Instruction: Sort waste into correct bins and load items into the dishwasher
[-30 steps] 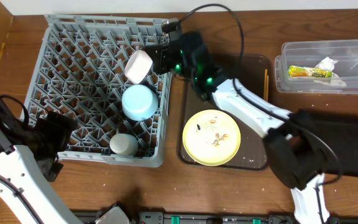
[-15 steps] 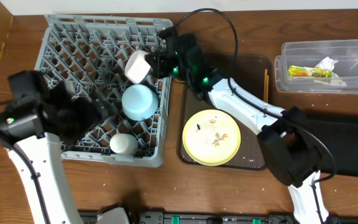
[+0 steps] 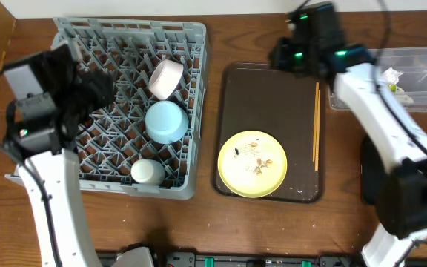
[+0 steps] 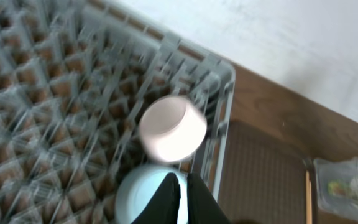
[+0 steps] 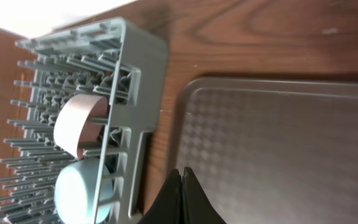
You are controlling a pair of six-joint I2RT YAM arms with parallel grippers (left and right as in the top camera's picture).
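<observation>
Overhead: the grey dish rack (image 3: 65,44) holds a white bowl (image 3: 165,78), a light blue bowl (image 3: 167,121) and a small white cup (image 3: 147,172). A crumb-speckled yellow plate (image 3: 252,164) and chopsticks (image 3: 316,126) lie on the brown tray (image 3: 273,96).

Left wrist: the left gripper (image 4: 182,183), fingers pressed together and empty, hangs over the left part of the dish rack.

Right wrist: the right gripper (image 5: 180,177), likewise closed on nothing, hovers above the far end of the tray.
</observation>
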